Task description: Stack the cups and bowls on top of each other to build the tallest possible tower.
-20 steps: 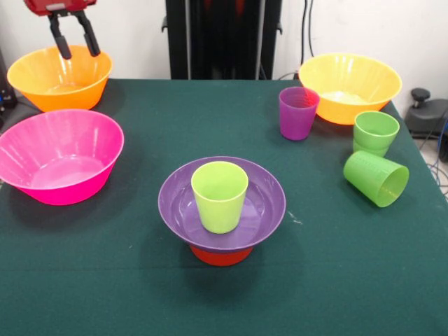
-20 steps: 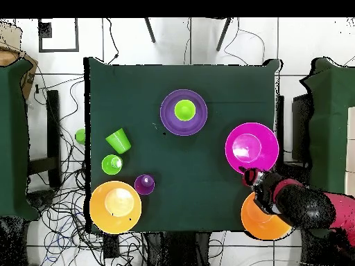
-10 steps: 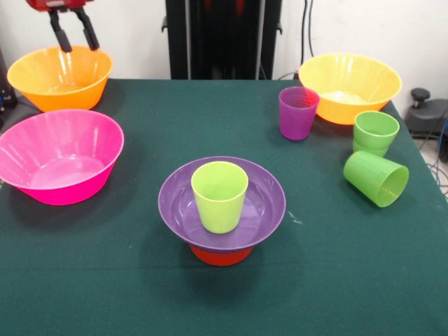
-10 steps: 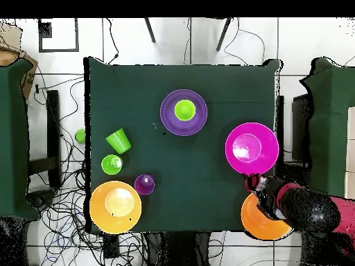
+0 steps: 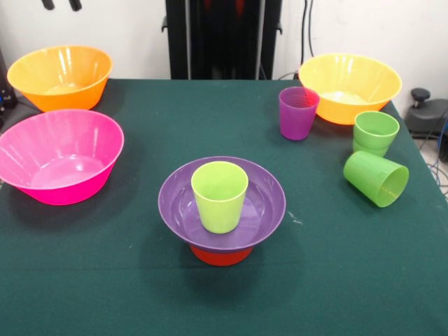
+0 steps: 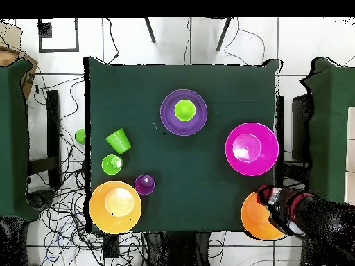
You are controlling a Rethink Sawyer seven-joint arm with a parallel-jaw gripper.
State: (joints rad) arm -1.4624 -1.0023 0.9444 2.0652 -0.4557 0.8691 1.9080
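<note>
Green-clothed table [image 5: 105, 280], white wall behind. Tower [image 5: 221, 206] sits centre-front: small orange bowl [image 5: 221, 256] as base, purple bowl [image 5: 245, 210] on it, yellow-green cup [image 5: 220, 196] upright inside. Gripper [image 5: 60, 4] shows only its two tips at the top edge of the front view, above the far orange-yellow bowl [image 5: 60, 75]; overhead puts it over that bowl's rim. Can't tell jaw width from either view.

Loose stock: pink bowl [image 5: 59, 155], second orange-yellow bowl [image 5: 349, 87], purple cup [image 5: 297, 113], one green cup upright [image 5: 375, 133], one green cup on its side [image 5: 376, 178].

Judgement: next piece should go on the yellow-green cup. An upright cup likely seats best. Grip it by the rim, lower it straight and centred, and release gently; the narrow orange base looks tippy.
</note>
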